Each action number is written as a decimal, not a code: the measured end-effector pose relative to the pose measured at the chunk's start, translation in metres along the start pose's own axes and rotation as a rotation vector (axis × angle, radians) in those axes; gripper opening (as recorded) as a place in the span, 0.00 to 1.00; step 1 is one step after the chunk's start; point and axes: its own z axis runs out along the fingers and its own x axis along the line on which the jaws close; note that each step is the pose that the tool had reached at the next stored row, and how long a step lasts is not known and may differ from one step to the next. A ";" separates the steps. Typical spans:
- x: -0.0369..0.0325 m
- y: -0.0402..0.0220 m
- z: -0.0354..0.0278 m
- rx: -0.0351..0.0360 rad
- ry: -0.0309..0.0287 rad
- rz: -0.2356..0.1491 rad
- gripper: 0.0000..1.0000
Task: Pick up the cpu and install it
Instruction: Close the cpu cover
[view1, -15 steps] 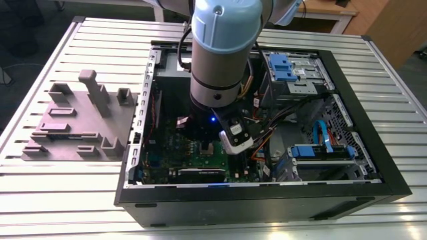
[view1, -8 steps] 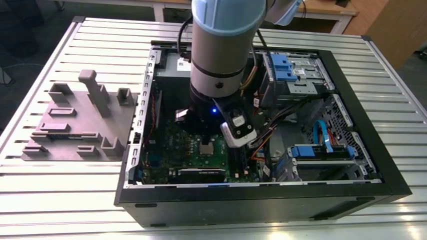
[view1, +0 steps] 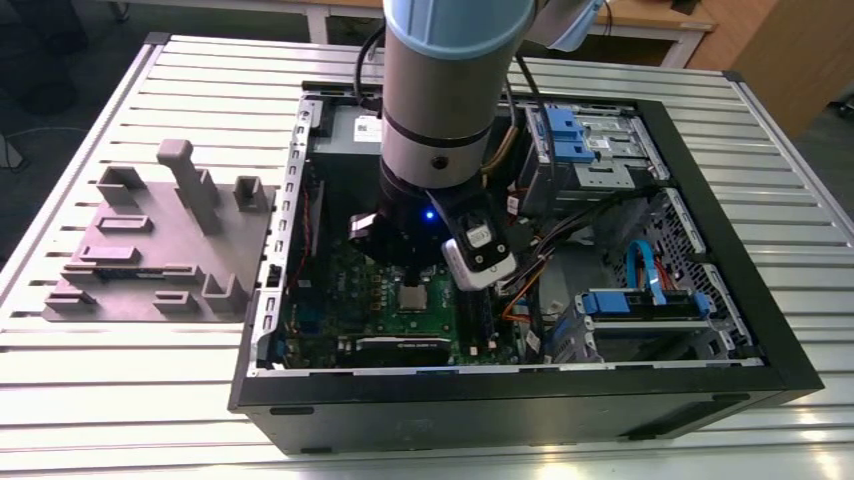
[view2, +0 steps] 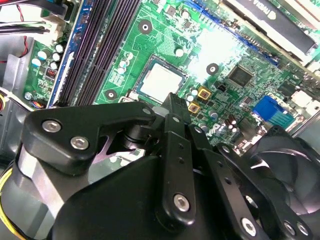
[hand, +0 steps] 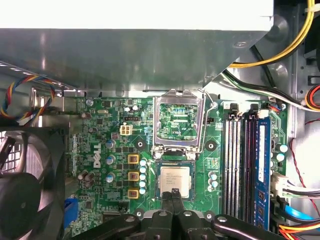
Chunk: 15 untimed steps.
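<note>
Count: one computer case (view1: 534, 405), one cpu (hand: 175, 181), one raised socket frame (hand: 179, 120), one fan (hand: 25, 190), three yellow-edged components (hand: 133, 176); memory slots (hand: 245, 165) appear to number four.

Arm (view1: 447, 90): silver-grey tube, pale blue collar. Black wrist (view1: 407, 235) under it, small blue light (view1: 429, 213) lit on the wrist. Gripper (hand: 172, 194) below wrist: black link bars, round silver screws (view2: 181, 202).

The small square cpu (hand: 175, 181) has a smooth silver-grey metal top with a soft sheen. The rectangular socket frame (hand: 178, 95) is bright bare metal. The green circuit board (hand: 100, 145) looks glossy, as if lacquered. The black gripper (hand: 173, 192) is matt, and its steel screws (view2: 80, 143) shine. The ribbed aluminium counter (view1: 134, 400) has a satin finish.
</note>
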 end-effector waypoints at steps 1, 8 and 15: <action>0.0000 0.0000 0.0000 0.0001 0.0000 0.000 0.10; 0.0000 0.0000 0.0000 0.0014 0.0003 -0.052 0.10; 0.0000 0.0000 0.0000 0.0026 0.0006 -0.099 0.10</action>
